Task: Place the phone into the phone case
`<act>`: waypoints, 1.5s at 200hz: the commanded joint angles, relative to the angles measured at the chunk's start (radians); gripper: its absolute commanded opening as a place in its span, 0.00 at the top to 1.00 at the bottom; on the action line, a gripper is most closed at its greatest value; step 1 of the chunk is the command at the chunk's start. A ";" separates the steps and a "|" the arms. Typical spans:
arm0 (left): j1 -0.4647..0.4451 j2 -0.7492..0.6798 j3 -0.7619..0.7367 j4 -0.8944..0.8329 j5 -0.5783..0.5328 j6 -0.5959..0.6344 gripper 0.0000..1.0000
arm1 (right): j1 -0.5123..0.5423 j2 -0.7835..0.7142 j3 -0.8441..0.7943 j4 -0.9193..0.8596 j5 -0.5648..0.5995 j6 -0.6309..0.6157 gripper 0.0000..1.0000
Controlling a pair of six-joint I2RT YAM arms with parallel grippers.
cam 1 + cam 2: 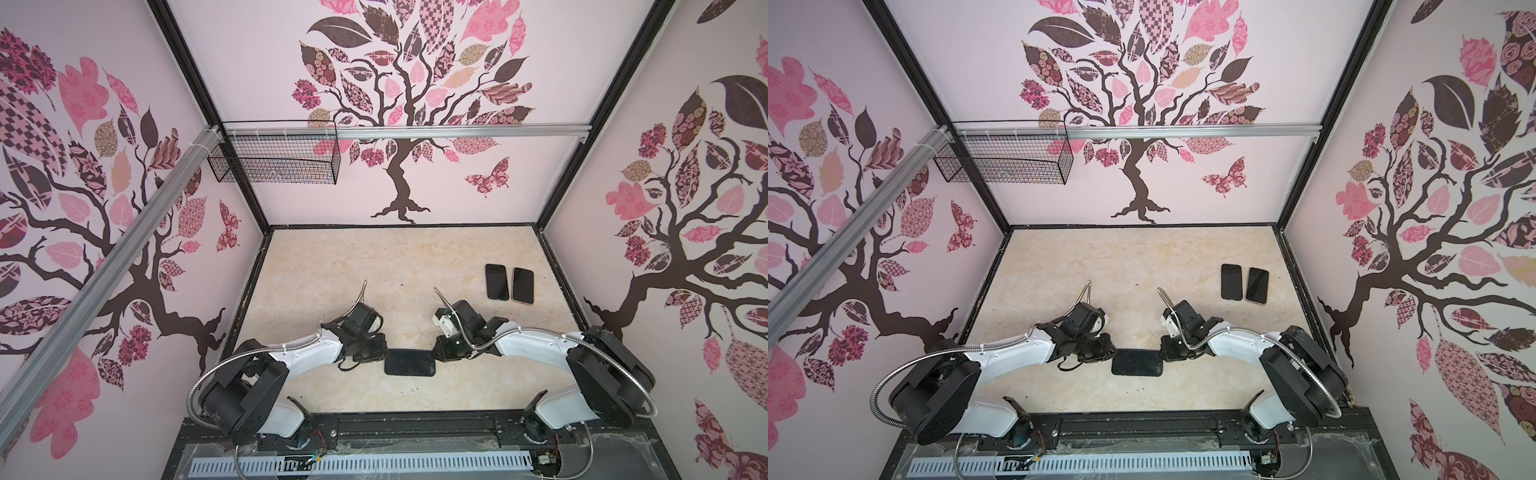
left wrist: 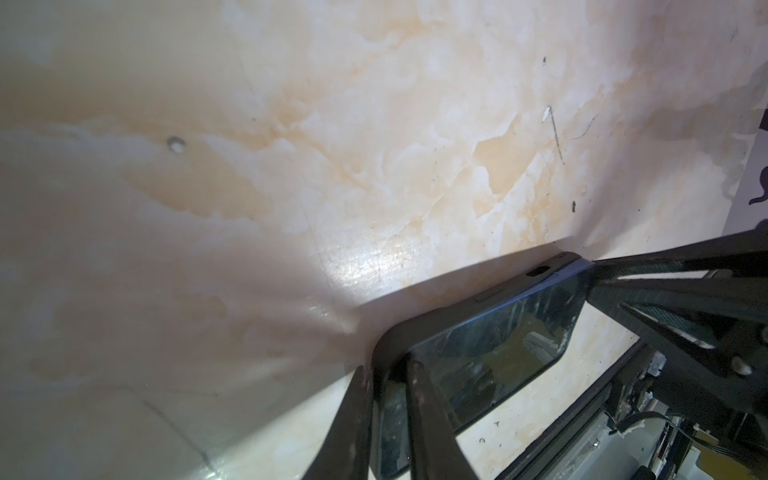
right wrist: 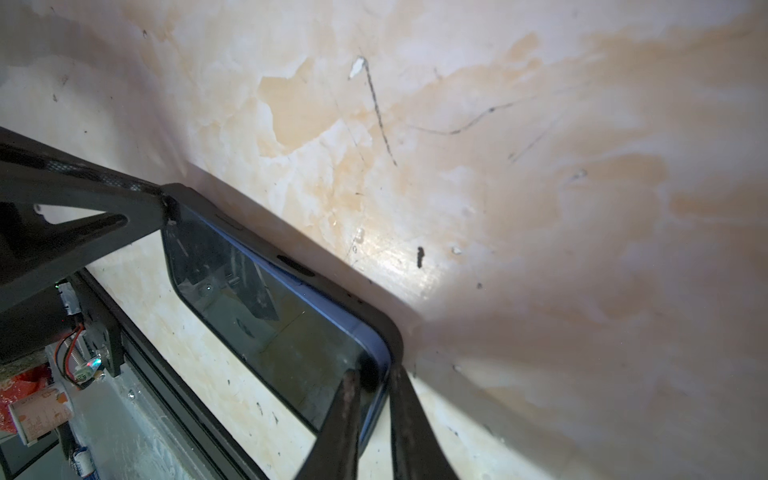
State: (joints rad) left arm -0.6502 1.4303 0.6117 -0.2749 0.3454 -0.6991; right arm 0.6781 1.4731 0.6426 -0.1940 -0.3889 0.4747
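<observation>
Both short ends of the phone [image 1: 409, 362] are being gripped right now. It is lying flat, screen up, near the front middle of the marble table [image 1: 332, 266], its long side running across both top views. It is sitting inside the dark phone case [image 2: 498, 291]. In the right wrist view a blue strip of its edge is showing just inside the case's rim, and I can't tell whether it is pressed fully home.

The left gripper [image 2: 390, 372] is working the left end. Its fingers [image 2: 359, 419] are standing only narrowly apart, one pressing against the outside of the case's end wall and the other lying on the glass, so they are pinching that end between them. The right gripper [image 3: 374, 374] is doing the same at the opposite end, fingers drawn close and clamping the rim near a corner.

Over at the back right, well apart from the action, a black phone [image 1: 497, 281] and a gold-edged phone [image 1: 523, 285] are lying side by side. A wire basket [image 1: 274, 162] is hanging on the rear rail.
</observation>
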 commanded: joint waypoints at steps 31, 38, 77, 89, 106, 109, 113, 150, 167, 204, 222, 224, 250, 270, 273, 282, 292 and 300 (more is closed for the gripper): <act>0.001 0.005 0.022 0.016 0.020 0.012 0.84 | -0.004 0.036 -0.008 0.027 -0.060 0.004 0.84; 0.002 0.003 0.022 0.016 0.021 0.012 0.84 | -0.004 0.038 -0.010 0.027 -0.066 0.003 0.84; 0.003 0.010 0.019 0.024 0.029 0.012 0.84 | -0.003 0.068 -0.016 0.041 -0.114 -0.003 0.86; 0.001 0.013 0.018 0.030 0.032 0.009 0.84 | -0.002 0.079 -0.016 0.041 -0.122 -0.008 0.87; 0.001 0.018 0.016 0.037 0.035 0.006 0.84 | -0.003 0.095 -0.014 0.038 -0.127 -0.015 0.88; 0.001 0.020 0.016 0.038 0.036 0.006 0.84 | -0.004 0.097 -0.015 0.037 -0.127 -0.016 0.88; 0.001 0.020 0.014 0.041 0.037 0.005 0.84 | -0.002 0.100 -0.013 0.036 -0.128 -0.019 0.88; 0.000 0.033 0.013 0.052 0.045 0.001 0.84 | -0.002 0.143 -0.005 0.024 -0.118 -0.034 0.89; -0.003 0.039 0.010 0.061 0.047 -0.003 0.84 | -0.001 0.163 0.002 0.017 -0.100 -0.039 0.89; -0.018 0.053 -0.003 0.093 0.049 -0.023 0.84 | 0.012 0.210 0.018 0.002 -0.060 -0.050 0.90; -0.031 0.065 -0.004 0.108 0.049 -0.031 0.85 | 0.027 0.236 0.029 0.000 -0.041 -0.053 0.90; -0.032 0.066 -0.004 0.110 0.048 -0.032 0.85 | 0.029 0.240 0.030 -0.001 -0.038 -0.053 0.90; -0.045 0.078 -0.001 0.121 0.047 -0.041 0.85 | 0.058 0.282 0.050 -0.010 -0.003 -0.053 0.91; -0.051 0.084 0.001 0.122 0.046 -0.043 0.85 | 0.072 0.307 0.061 -0.011 0.018 -0.051 0.91; -0.049 0.085 0.002 0.123 0.045 -0.042 0.85 | 0.074 0.311 0.063 -0.011 0.021 -0.049 0.91; -0.051 0.084 0.001 0.122 0.044 -0.043 0.85 | 0.078 0.320 0.066 -0.011 0.031 -0.047 0.91; -0.053 0.086 0.000 0.122 0.043 -0.044 0.85 | 0.082 0.329 0.069 -0.012 0.039 -0.045 0.91; -0.054 0.086 -0.001 0.122 0.042 -0.043 0.85 | 0.085 0.334 0.071 -0.011 0.044 -0.044 0.91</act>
State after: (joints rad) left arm -0.6502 1.4532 0.6117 -0.2710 0.3378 -0.7341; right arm 0.6636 1.6176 0.7727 -0.3309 -0.4377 0.4446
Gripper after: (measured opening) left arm 0.152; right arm 0.090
